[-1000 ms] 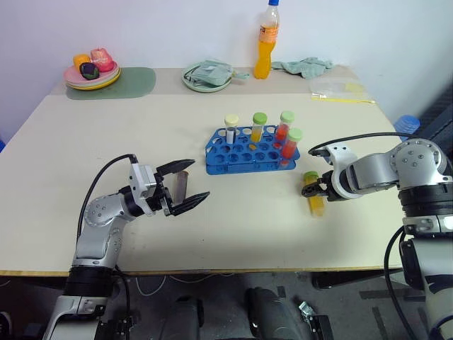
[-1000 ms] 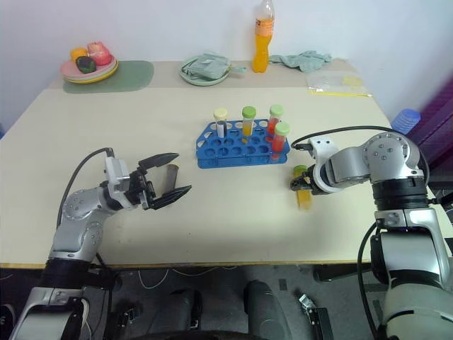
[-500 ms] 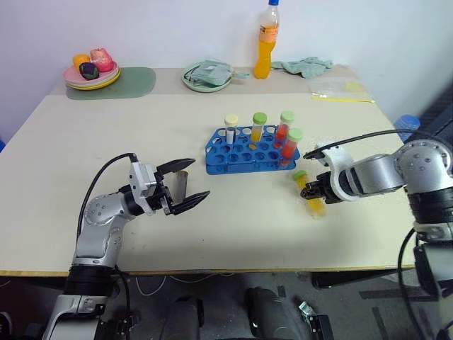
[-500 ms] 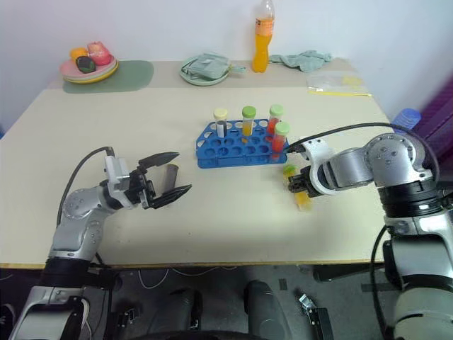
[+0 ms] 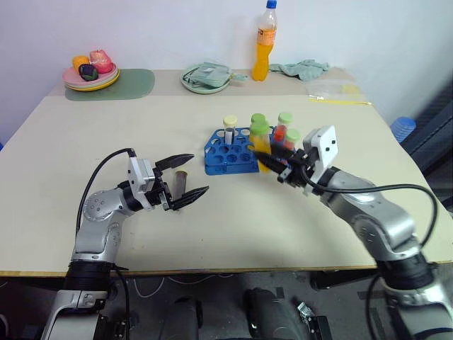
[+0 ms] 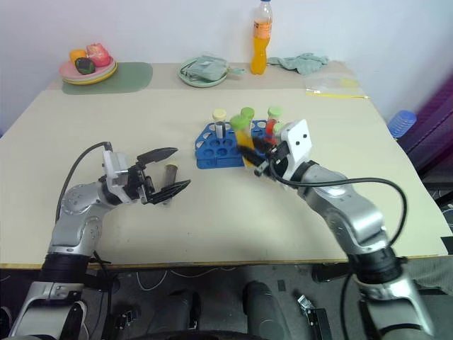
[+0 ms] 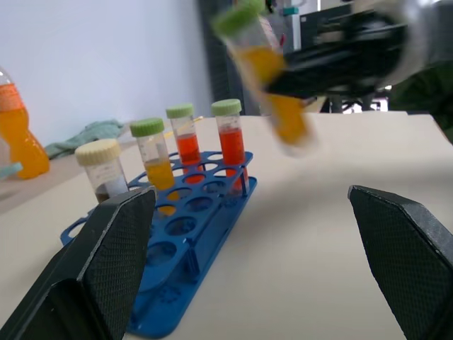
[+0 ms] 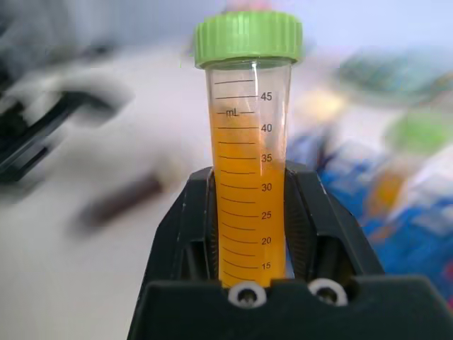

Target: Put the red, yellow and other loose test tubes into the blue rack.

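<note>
Four capped tubes (image 5: 256, 127) stand in the blue rack (image 5: 230, 152) mid-desk. Right gripper (image 5: 279, 166) clamps a yellow tube (image 8: 249, 184) just above it (not yet slotted). Left gripper (image 5: 185, 177) gapes around a dark tube (image 5: 181, 185) left of the rack.

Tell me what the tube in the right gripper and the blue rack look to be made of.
Tube: clear plastic, probably; printed millilitre marks, orange liquid showing through, ridged matte green cap. It could be glass. The right gripper is shut on it.
Blue rack: moulded plastic, likely; even blue, slightly glossy, with round holes.
</note>
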Robot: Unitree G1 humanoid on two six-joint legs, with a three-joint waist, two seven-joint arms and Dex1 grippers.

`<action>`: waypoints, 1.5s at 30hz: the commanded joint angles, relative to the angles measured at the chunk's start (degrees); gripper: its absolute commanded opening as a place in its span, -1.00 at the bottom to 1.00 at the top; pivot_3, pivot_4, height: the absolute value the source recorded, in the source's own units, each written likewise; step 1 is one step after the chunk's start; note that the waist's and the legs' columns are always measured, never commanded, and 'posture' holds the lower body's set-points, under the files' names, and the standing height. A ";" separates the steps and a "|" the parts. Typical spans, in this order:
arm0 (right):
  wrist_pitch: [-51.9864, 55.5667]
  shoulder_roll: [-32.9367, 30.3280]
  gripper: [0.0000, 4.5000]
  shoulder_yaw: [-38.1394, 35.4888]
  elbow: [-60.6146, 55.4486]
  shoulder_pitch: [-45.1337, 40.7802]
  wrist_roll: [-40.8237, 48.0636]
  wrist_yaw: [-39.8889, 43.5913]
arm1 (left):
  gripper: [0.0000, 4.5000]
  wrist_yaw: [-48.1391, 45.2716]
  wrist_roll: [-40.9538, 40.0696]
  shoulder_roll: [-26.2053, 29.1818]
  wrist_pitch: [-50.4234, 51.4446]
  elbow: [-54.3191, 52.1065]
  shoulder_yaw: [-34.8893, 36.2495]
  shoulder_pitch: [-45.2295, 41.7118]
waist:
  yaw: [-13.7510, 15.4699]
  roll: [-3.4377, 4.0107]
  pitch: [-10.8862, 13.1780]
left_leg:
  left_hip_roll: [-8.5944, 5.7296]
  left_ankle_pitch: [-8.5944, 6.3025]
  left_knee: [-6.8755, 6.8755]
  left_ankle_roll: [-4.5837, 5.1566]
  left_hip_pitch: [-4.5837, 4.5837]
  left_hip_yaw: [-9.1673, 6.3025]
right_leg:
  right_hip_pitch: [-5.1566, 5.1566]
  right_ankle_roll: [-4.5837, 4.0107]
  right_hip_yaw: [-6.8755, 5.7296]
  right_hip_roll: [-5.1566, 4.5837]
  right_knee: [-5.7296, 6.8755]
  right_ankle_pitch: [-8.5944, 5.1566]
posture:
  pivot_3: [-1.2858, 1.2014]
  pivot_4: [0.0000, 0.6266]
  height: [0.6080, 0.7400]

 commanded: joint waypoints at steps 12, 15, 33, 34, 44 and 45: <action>-28.04 15.95 -0.65 -0.89 23.72 -1.16 -22.90 -6.05 | 1.00 -2.01 -0.77 1.47 -0.43 1.84 1.77 -3.05 | 0.03 0.00 -0.01 | -0.06 0.02 -0.06 -0.04 -0.01 -0.01 | 0.02 -0.02 -0.01 -0.12 0.02 0.01 | 0.03 -0.52 1.00; -30.10 17.76 -0.65 -1.52 26.85 -2.28 -23.74 -6.40 | 1.00 -1.79 -0.72 1.44 -0.27 1.26 1.73 -2.67 | -0.19 0.01 -0.01 | -0.03 0.02 -0.06 -0.04 0.05 0.00 | 0.01 -0.03 -0.01 -0.08 0.07 0.02 | 0.03 -0.52 1.00; -28.48 20.66 -0.65 -5.96 29.45 -7.23 -20.77 -1.71 | 1.00 -0.78 -0.96 2.02 0.10 -0.54 2.21 -1.29 | -0.06 0.05 0.00 | -0.03 0.04 -0.06 -0.06 0.08 -0.01 | 0.02 -0.04 -0.03 -0.11 0.13 0.05 | 0.03 -0.52 1.00; -29.07 20.89 -0.65 -5.92 30.45 -7.47 -21.18 -1.83 | 1.00 -0.78 -0.95 2.03 0.08 -0.53 2.19 -1.32 | -0.06 0.05 0.00 | -0.03 0.04 -0.06 -0.06 0.08 -0.01 | 0.02 -0.05 -0.02 -0.12 0.13 0.05 | 0.03 -0.52 1.00; -36.11 21.32 -0.65 -5.65 40.36 -10.35 -24.82 -2.18 | 1.00 -0.53 -1.05 2.49 0.54 -1.20 2.31 -1.02 | -0.10 0.05 0.00 | -0.04 0.04 -0.06 -0.07 0.09 -0.02 | 0.02 -0.05 -0.03 -0.11 0.16 0.06 | 0.03 -0.52 1.00; -36.41 21.39 -0.65 -5.62 40.91 -10.58 -24.96 -2.18 | 1.00 -0.49 -1.06 2.53 0.60 -1.34 2.33 -0.95 | -0.10 0.05 0.00 | -0.04 0.04 -0.06 -0.07 0.09 -0.01 | 0.02 -0.05 -0.03 -0.11 0.17 0.06 | 0.03 -0.52 1.00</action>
